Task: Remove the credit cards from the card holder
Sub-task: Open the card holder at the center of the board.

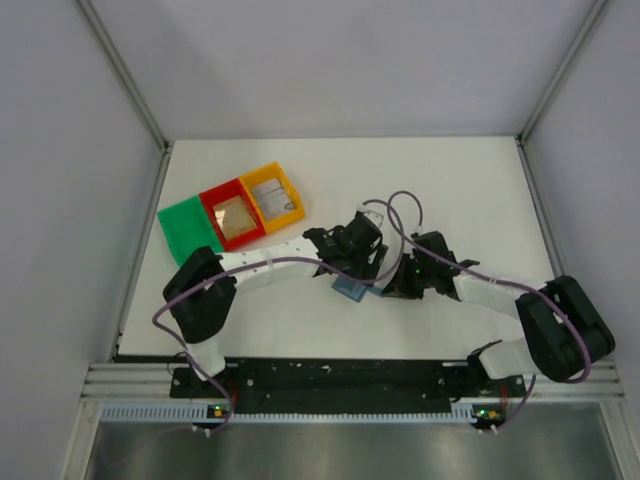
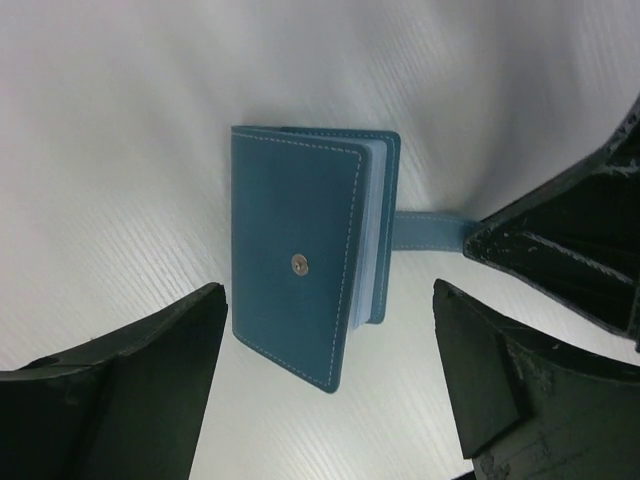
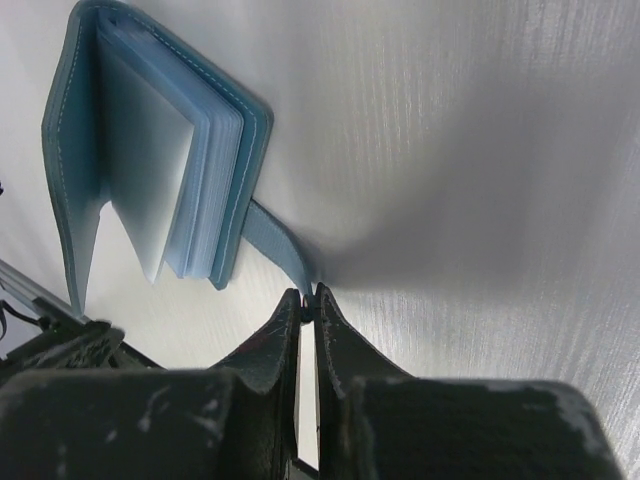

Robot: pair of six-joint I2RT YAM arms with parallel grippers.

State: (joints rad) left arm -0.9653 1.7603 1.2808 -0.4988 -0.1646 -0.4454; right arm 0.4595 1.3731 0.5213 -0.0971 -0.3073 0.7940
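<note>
The blue card holder (image 2: 295, 260) stands slightly ajar on the white table, with a metal snap on its outer panel. In the right wrist view its pale grey-blue inner pockets (image 3: 165, 165) fan apart. Its strap (image 2: 430, 232) runs out to the side. My right gripper (image 3: 310, 300) is shut on the strap's end (image 3: 285, 255). My left gripper (image 2: 325, 400) is open and empty, hovering just short of the holder, with one finger (image 2: 130, 390) on either side. In the top view the holder (image 1: 351, 291) lies between both grippers. No card shows clearly in the pockets.
Green (image 1: 188, 228), red (image 1: 232, 215) and yellow (image 1: 274, 196) trays stand in a row at the back left. The red tray holds a tan card and the yellow one a pale card. Both arms meet at the table's middle.
</note>
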